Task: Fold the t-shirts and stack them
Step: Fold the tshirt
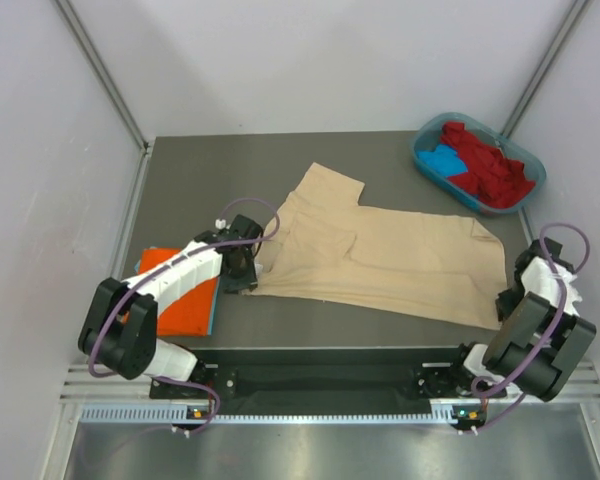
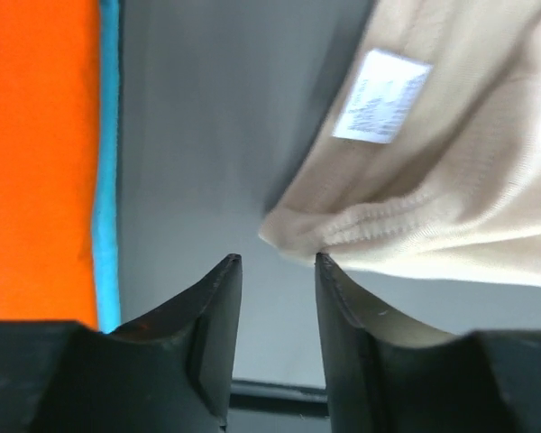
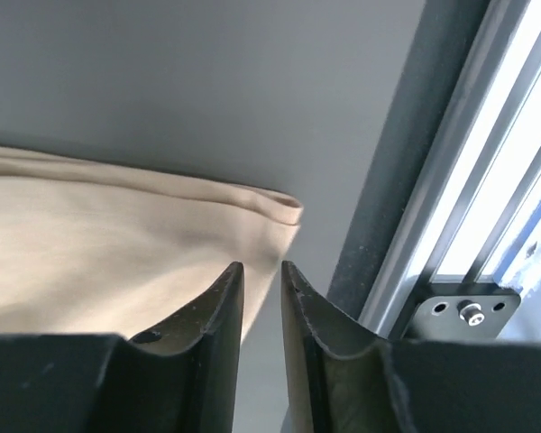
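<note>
- Hovering low over the table [image 1: 230,170], our left hand [image 2: 275,262] is open: there is a gap between its fingers and nothing in it.
- Just ahead of that hand lies the hemmed edge of the beige shirt [image 2: 451,198]. The folded hem is at the tip of the right finger, though we cannot tell if they touch.
- Further ahead and to its right, the white label [image 2: 380,108] faces up.
- To its left lies the orange shirt [image 2: 36,153], folded flat on a blue shirt [image 2: 108,180] whose edge shows.
- Our right hand [image 3: 261,266] is also empty, its fingers only narrowly apart.
- The beige shirt's corner lies just ahead and to the left of it, and a metal rail [image 3: 451,225] runs to the right.
- Well beyond it, a tub [image 1: 458,194] holds red shirts [image 1: 490,170] and blue cloth [image 1: 442,160].
</note>
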Tool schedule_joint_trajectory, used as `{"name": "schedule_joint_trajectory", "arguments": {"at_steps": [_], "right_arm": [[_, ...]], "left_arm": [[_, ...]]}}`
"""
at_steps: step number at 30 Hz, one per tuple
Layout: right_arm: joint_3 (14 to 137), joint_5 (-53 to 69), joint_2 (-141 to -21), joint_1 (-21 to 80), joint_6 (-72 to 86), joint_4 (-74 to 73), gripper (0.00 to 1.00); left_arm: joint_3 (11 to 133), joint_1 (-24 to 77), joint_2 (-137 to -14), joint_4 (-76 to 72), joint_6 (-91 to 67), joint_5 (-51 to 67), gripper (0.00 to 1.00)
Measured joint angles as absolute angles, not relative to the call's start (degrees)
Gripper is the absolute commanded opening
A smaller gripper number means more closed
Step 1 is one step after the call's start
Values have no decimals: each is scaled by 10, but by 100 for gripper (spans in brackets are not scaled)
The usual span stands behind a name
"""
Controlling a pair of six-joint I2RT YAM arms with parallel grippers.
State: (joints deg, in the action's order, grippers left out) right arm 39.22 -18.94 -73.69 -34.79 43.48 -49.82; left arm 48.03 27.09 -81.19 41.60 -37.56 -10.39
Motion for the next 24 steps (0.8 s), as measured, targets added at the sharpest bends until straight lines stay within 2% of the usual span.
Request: {"name": "schedule_joint_trajectory", "arguments": {"at_steps": [5,9,13,18,24], "right_arm": [[470,-178,-710,-348,432,-507,39],[548,-118,-708,-350,380,-454,40],[560,-2,-709,-350,313,-364,45],[557,92,-725,-350,279,-307,48],[531,150,-725,-349,267,-260,50]], "left_arm": [[588,266,-816,444,-363,-101,51],[729,246,-860,419,-339,-91,52],[822,217,-939,359,-305,-53,52],[875,198,-1054,316,-233,-8,52],[896,183,-1169,298,-175,33,52]]}}
